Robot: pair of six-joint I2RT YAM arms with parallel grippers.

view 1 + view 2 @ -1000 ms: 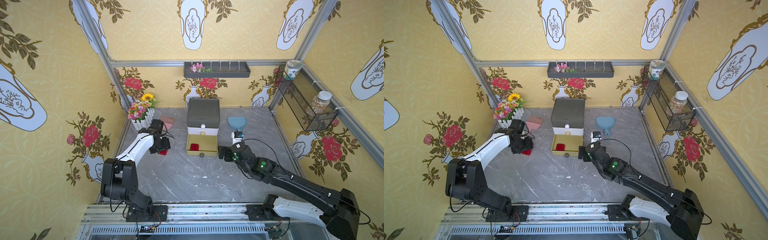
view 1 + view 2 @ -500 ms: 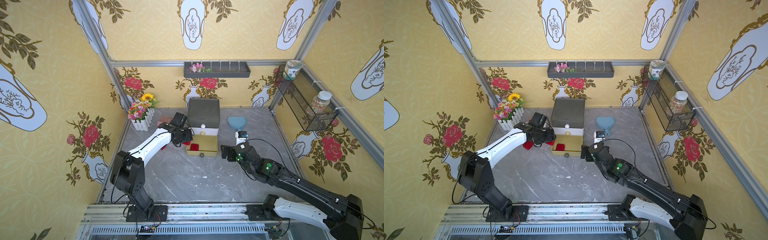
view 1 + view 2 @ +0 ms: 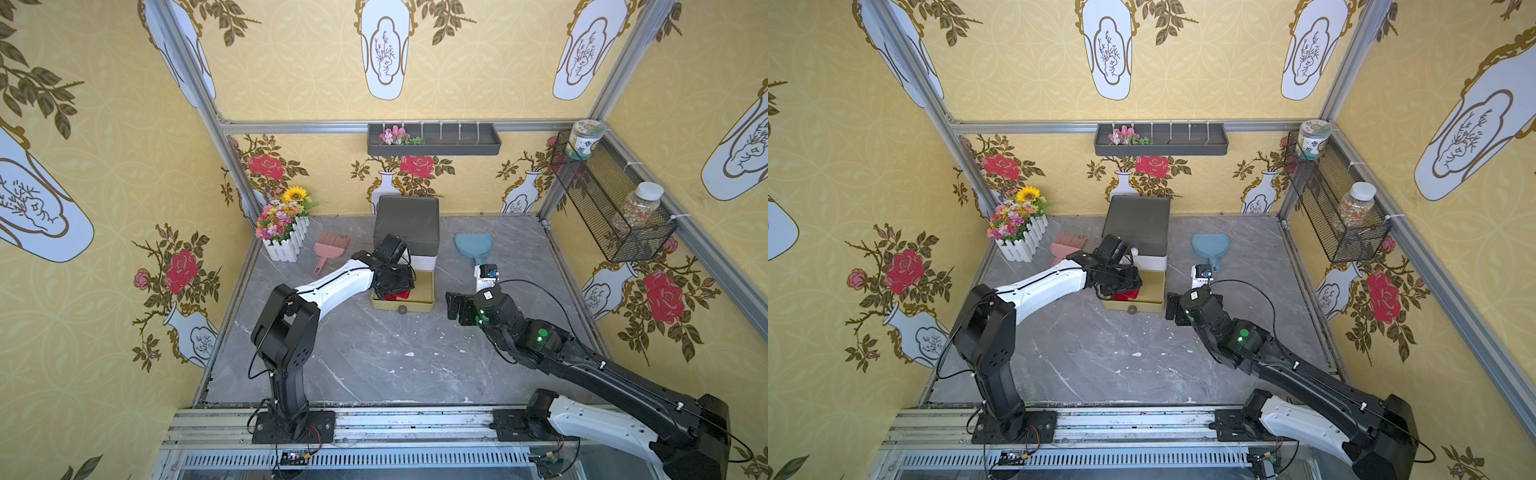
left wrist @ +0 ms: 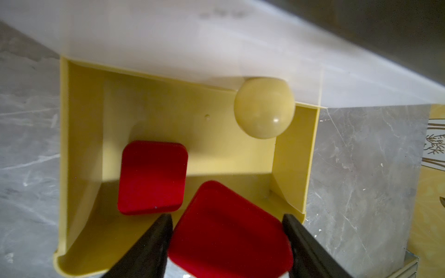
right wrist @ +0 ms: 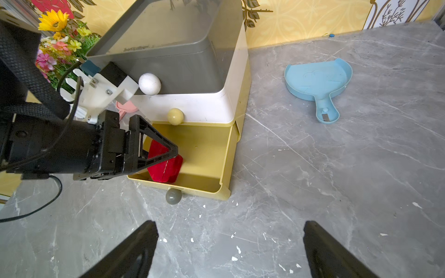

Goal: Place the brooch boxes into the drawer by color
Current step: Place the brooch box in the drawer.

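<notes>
The left gripper (image 4: pixel 227 217) is clamped on a red box (image 4: pixel 228 235), its jaws narrowed onto two opposite sides. It holds the box tilted, just inside the front wall of the open yellow drawer (image 4: pixel 81 144). The right wrist view shows the box low between the drawer's walls, but I cannot tell whether it touches the floor. A second red box (image 4: pixel 153 177) lies flat on the drawer floor, just left of the held one. Above the drawer, the white and grey tiers of the chest (image 3: pixel 406 220) are shut. The right gripper (image 5: pixel 230 225) hangs wide and empty, near the drawer's front on the robot's right.

The reds look nearly sorted: one is in and one awaits release. No blue or black box shows in any view. They may already be inside the shut tiers, so what else remains is unclear.
</notes>
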